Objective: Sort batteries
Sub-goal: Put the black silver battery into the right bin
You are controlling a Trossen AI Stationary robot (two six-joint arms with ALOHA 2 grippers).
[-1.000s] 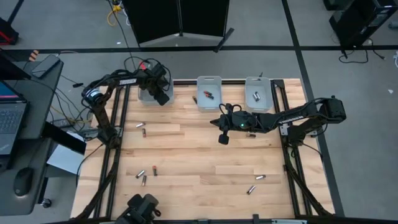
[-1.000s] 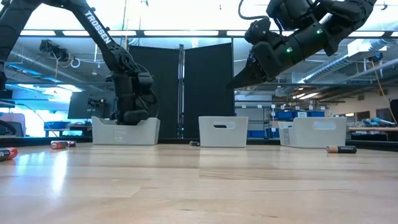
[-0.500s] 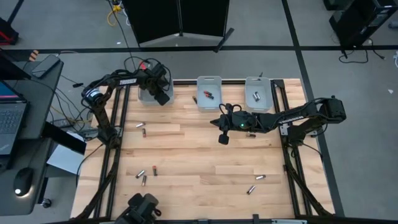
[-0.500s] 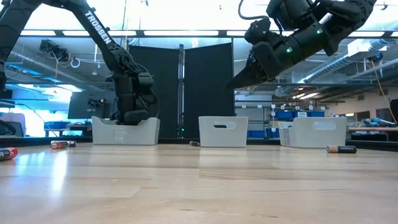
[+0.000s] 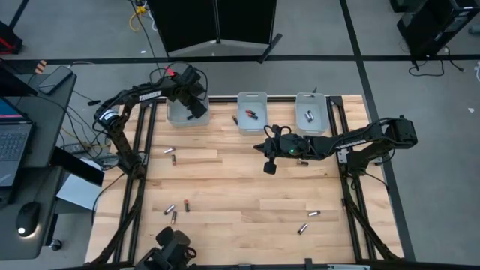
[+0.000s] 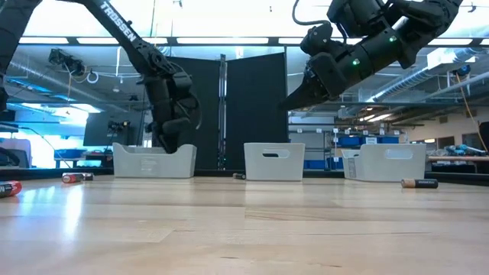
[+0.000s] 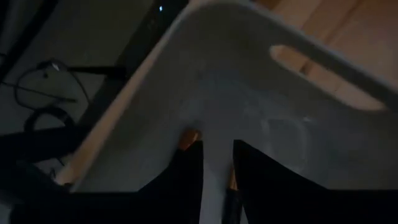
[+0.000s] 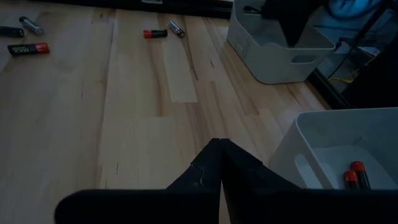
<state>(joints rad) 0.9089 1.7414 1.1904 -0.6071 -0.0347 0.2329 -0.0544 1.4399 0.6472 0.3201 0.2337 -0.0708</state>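
We note the left arm has lifted and tilted since a second ago: its left gripper (image 5: pixel 196 110) now hangs above the left bin (image 5: pixel 180 115) at upper left of the high view instead of reaching down into it. We read this as a drop done. In the left wrist view its fingers (image 7: pixel 181 180) stand narrowly apart, holding nothing.

The right gripper (image 5: pixel 269 166), mid-frame, has not moved; its fingers are closed together and empty.

Loose batteries (image 5: pixel 173 212) lie lower left, with others (image 5: pixel 308 220) lower right and some already in the middle bin (image 5: pixel 252 113).
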